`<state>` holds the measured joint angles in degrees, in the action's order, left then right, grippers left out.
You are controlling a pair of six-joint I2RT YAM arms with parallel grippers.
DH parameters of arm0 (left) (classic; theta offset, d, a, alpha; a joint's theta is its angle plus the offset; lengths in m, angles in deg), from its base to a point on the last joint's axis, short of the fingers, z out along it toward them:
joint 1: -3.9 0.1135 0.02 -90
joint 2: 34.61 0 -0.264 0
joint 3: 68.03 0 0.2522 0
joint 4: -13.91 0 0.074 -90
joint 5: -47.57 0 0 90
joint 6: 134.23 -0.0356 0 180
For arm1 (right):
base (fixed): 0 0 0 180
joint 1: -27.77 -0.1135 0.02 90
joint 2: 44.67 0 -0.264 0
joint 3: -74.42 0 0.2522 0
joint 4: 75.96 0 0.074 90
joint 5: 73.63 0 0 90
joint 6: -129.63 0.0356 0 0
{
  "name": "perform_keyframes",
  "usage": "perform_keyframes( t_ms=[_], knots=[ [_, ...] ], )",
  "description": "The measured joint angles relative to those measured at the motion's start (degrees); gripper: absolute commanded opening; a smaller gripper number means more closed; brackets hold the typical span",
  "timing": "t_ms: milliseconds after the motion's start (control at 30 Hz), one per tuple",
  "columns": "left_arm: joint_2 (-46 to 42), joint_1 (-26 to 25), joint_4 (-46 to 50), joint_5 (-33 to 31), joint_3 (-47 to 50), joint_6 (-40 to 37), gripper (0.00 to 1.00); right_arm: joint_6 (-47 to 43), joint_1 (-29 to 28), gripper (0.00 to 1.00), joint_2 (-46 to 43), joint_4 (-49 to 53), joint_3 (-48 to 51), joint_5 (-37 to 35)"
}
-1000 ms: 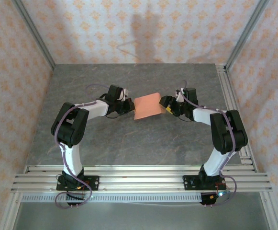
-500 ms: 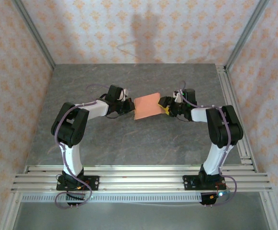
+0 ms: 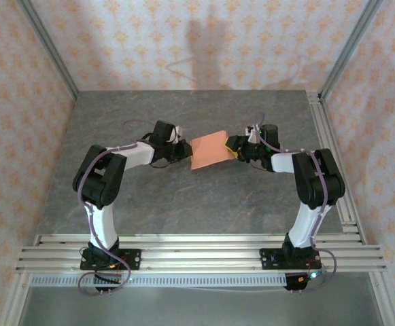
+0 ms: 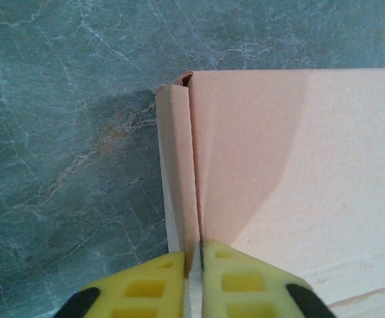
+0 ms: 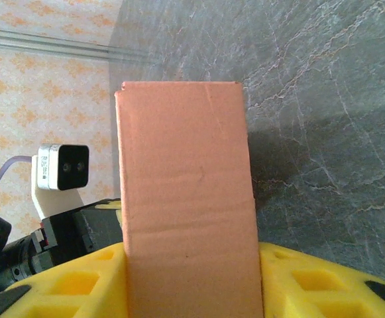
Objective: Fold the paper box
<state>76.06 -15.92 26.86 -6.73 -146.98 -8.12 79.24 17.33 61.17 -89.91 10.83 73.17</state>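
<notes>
The paper box [image 3: 209, 149] sits near the middle of the grey marbled table [image 3: 183, 197], slightly towards the far side, between the two arms. From the top camera it reads as a flat salmon-orange rectangle, a little skewed, with its left side lower in the picture than its right. The left gripper [image 3: 185, 151] meets the box's left edge and the right gripper [image 3: 232, 147] meets its right edge, so both arms reach inward to the same piece of card. Whether the box rests on the table or hangs just above it cannot be told.

In the left wrist view the left gripper [image 4: 193, 288] stands narrow: its yellow fingers [image 4: 245, 285] are almost together, and the fold line of the paper box [image 4: 278, 165] runs straight into the slit between them. A slim folded strip lies along the left side of that fold, and the broad flat panel spreads to the right. A soft shadow falls on the stone beside the strip.

In the right wrist view the right gripper [image 5: 192, 291] holds the paper box [image 5: 185, 199] across its width. The card rises as a tall panel out of the jaws, and the yellow fingers [image 5: 311, 285] press against its two sides. Behind its left edge is the small white camera [image 5: 61, 165] on the other wrist, with patterned wallpaper beyond it
</notes>
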Motion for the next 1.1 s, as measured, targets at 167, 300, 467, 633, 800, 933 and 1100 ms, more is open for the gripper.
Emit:
perform_keyframes(
  t_ms=[167, 300, 467, 633, 800, 933, 1100],
  knots=[
    [-0.3, 0.0, 0.3, -0.3, 0.7, -0.1, 0.41, -0.5, 0.0, 0.43, -1.3, 1.5, 0.0, -0.6],
    [-3.2, 0.0, 1.2, -1.3, 3.0, -0.9, 0.7, -0.7, 0.0, 0.43, -2.4, 2.3, 0.0, -1.5],
    [-10.5, -0.1, 1.4, -5.4, 6.0, -4.3, 1.0, -0.6, 0.0, 0.44, -4.2, 3.7, 0.0, -3.1],
    [-18.6, -3.0, 1.2, -13.7, 8.2, -12.4, 1.0, 0.4, 0.1, 0.44, -7.6, 5.9, 0.0, -4.9],
    [-25.9, -9.4, -2.6, -21.6, 12.3, -23.2, 1.0, 2.4, 1.0, 0.42, -12.0, 8.4, 0.0, -6.0],
    [-31.5, -12.0, -10.0, -26.0, 18.8, -32.3, 1.0, 3.3, 2.2, 0.41, -16.8, 11.8, 0.0, -6.9],
    [-35.6, -13.2, -18.4, -29.8, 24.7, -46.5, 1.0, 6.0, 4.2, 0.37, -23.1, 15.8, 0.0, -7.3]
  ],
)
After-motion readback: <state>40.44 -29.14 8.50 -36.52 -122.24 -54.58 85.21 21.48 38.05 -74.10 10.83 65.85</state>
